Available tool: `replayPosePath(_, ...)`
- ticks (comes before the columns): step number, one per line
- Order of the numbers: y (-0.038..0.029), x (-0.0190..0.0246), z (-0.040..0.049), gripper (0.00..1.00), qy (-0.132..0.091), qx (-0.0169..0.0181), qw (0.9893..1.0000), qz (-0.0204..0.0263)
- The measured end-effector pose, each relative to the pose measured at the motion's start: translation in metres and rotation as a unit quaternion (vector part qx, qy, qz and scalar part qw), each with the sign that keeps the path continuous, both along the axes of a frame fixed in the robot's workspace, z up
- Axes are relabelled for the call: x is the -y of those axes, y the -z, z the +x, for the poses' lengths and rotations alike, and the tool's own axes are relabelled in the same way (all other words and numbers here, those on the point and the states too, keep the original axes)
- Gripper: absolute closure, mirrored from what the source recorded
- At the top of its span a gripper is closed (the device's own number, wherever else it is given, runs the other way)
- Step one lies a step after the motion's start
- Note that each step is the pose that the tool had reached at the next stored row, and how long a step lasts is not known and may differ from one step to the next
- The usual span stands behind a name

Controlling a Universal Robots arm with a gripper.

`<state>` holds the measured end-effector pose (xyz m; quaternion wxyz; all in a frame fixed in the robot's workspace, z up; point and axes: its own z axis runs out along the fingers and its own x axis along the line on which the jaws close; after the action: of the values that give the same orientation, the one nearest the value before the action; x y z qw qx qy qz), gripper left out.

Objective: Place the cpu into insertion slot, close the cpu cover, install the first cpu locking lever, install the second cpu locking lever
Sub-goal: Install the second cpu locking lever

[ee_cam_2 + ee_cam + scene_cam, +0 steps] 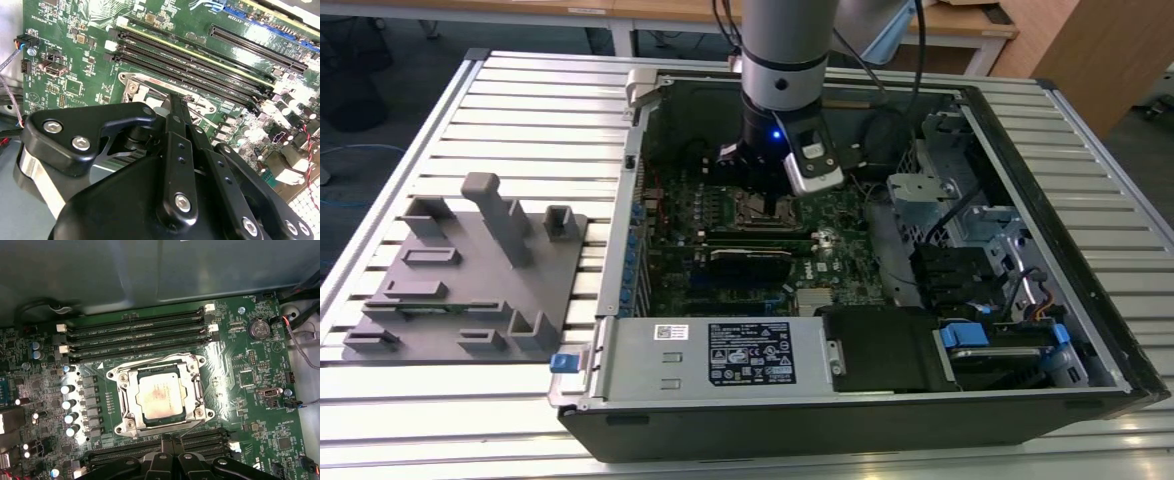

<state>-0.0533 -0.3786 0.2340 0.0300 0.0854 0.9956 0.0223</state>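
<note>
The cpu (159, 396) lies flat in the insertion slot (131, 385), at the centre of the first wrist view, its dull metal top showing through the window of the cpu cover (192, 390), which lies down over the socket as a silver frame around the chip. Thin wire levers run along the frame's upper and lower edges; whether they are latched cannot be told. Long black memory slots (135, 335) run close above the socket and another bank lies close below it, so open room around the frame is narrow on those two sides; a row of small silver capacitors (70, 410) stands to the frame's left, and bare green board lies to its right.

The gripper (172, 440) sits at the bottom edge of the first wrist view, just below the socket's lower edge, with the black jaws drawn together to a narrow tip and nothing held between them. In the second wrist view the gripper (174, 102) fills the lower half of the frame, the jaws again closed to a point that reaches the middle of the silver socket frame's far edge; whether it touches cannot be told.

The exterior view shows the arm (785, 60) reaching down into the open computer case (854, 400), which rests on a slatted tabletop (520, 110), with a grey fixture block (467, 280) at the frame's left, close beside the case.
</note>
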Motion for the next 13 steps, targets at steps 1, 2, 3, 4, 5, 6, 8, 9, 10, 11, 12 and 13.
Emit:
replayPosePath(1,0.0000,0.0003,0.0000,0.90,-0.003,0.0000,1.0000,-0.0001)
replayPosePath(2,0.0001,0.0006,0.0000,0.90,-0.005,0.0000,1.0000,-0.0001)
replayPosePath(3,0.0002,0.0009,0.0000,0.90,-0.008,0.0000,1.0000,-0.0001)
replayPosePath(4,0.0003,0.0012,-0.0002,0.90,-0.009,0.0000,1.0000,-0.0001)
replayPosePath(5,0.0003,0.0015,-0.0006,0.90,-0.010,0.0000,1.0000,-0.0001)
replayPosePath(6,0.0004,0.0018,-0.0014,0.90,-0.010,0.0000,1.0000,-0.0001)
replayPosePath(8,0.0007,0.0024,-0.0041,0.90,-0.010,0.0001,0.9999,-0.0001)
replayPosePath(9,0.0007,0.0027,-0.0057,0.90,-0.010,0.0002,0.9999,-0.0001)
replayPosePath(10,0.0008,0.0029,-0.0074,0.90,-0.010,0.0004,0.9999,-0.0001)
replayPosePath(11,0.0008,0.0030,-0.0090,0.90,-0.010,0.0006,0.9999,-0.0002)
replayPosePath(12,0.0010,0.0030,-0.0104,0.90,-0.010,0.0008,0.9999,-0.0002)
replayPosePath(13,0.0011,0.0030,-0.0118,0.90,-0.010,0.0010,0.9999,-0.0001)
